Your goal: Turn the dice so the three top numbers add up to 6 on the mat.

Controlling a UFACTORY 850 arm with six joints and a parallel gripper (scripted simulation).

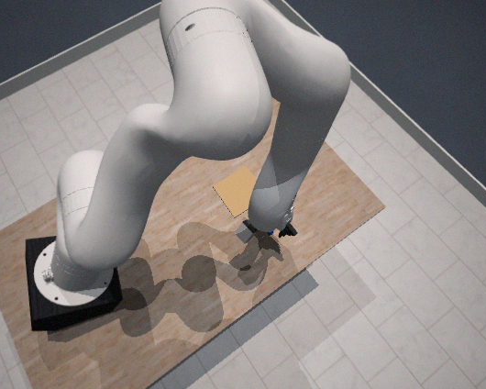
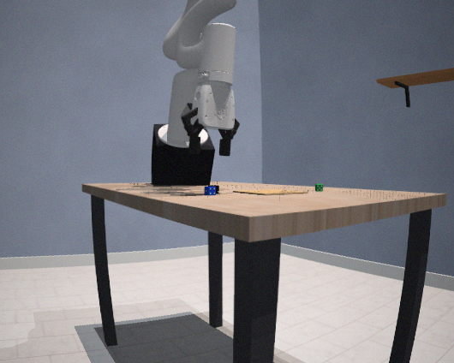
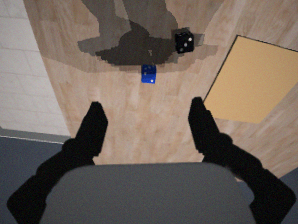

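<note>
My gripper point(image 2: 208, 147) point(image 3: 146, 109) point(image 1: 269, 231) is open and empty, hanging well above the wooden table point(image 2: 328, 210) point(image 1: 342, 202). In the wrist view a blue die point(image 3: 148, 74) point(image 2: 210, 190) lies on bare wood just ahead of the fingers. A black die point(image 3: 184, 41) point(image 2: 217, 187) lies a little beyond it, in the arm's shadow. Both are off the tan mat point(image 3: 252, 80) point(image 1: 236, 190) point(image 2: 270, 192), which lies flat to the right of them. A green die point(image 2: 319, 187) sits on the table beyond the mat's far side, also off it. The arm hides the dice in the top view.
The robot's black base point(image 1: 71, 298) point(image 2: 180, 164) stands at one end of the table. The table's edge and the tiled floor point(image 3: 20, 75) show at the left of the wrist view. A wall shelf point(image 2: 422, 77) is far off to the right.
</note>
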